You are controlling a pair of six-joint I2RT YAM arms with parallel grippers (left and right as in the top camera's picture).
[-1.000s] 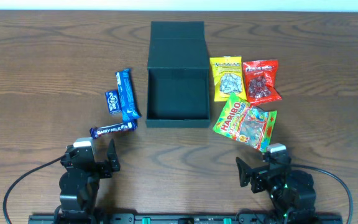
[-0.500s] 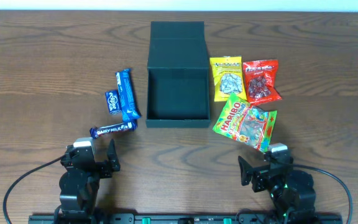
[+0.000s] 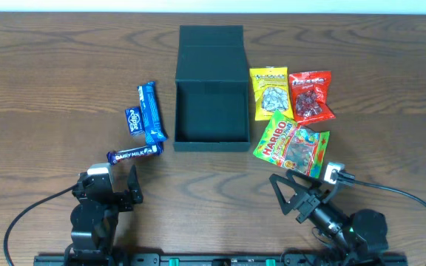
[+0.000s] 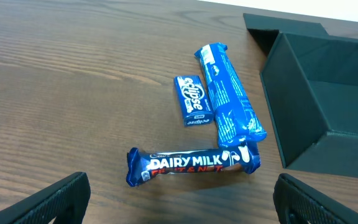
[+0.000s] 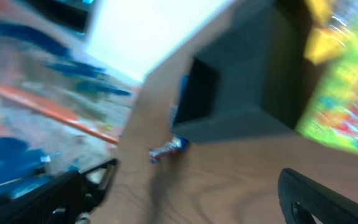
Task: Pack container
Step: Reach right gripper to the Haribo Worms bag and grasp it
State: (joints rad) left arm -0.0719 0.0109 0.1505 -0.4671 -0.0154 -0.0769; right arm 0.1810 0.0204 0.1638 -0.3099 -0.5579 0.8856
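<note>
Green-black container, lid back and floor bare, sits between bars and bags; left gripper and right gripper gape above the near tabletop.

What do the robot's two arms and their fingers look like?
The left arm and right arm are matte black with blocky joints. The left gripper and right gripper have black wedge-shaped fingers. Each wrist carries a small white block, and each arm trails a thin black cable.

Matt cardboard container, glossy Haribo packet, wooden table
</note>
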